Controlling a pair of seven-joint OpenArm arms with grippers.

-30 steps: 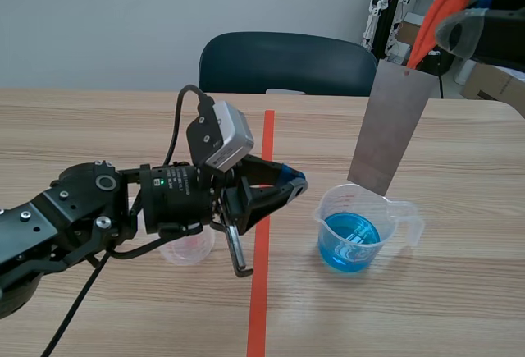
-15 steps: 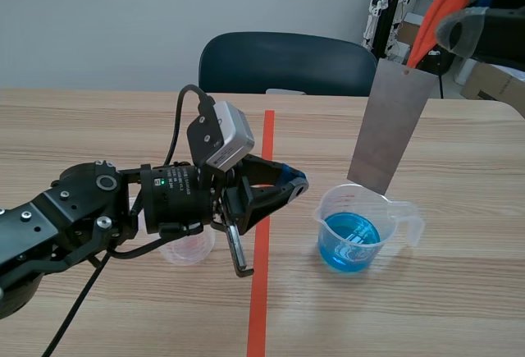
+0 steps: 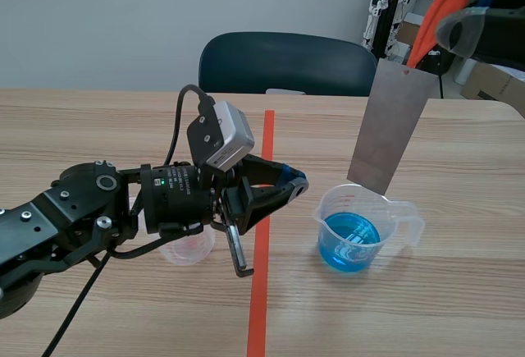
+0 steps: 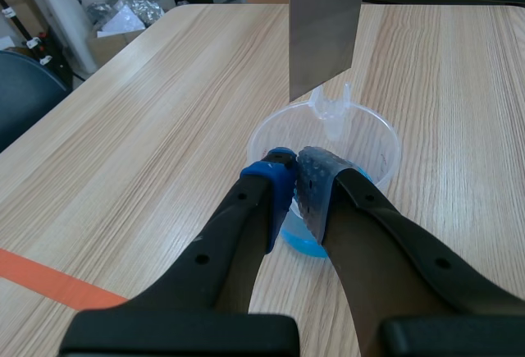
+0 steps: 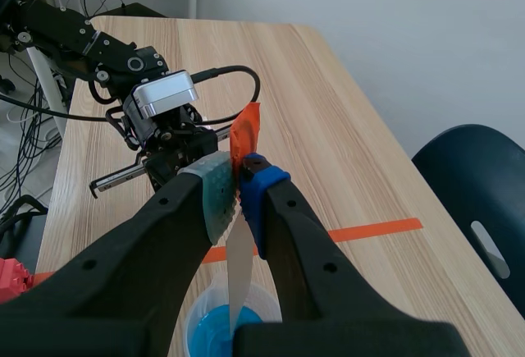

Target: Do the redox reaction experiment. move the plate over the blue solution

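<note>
The metal plate (image 3: 392, 123) is gripped by its top in the right jaws and hung just over the beaker (image 3: 390, 221) of blue solution (image 3: 349, 242), evidently for dipping; the left jaws are closed on nothing.

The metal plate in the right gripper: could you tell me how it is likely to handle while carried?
The plate is probably stiff: it hangs flat and straight below the right gripper. Edge-on in the right wrist view it looks thin, so likely light. Pinched only at its upper end, it might swing or slip above the beaker.
</note>
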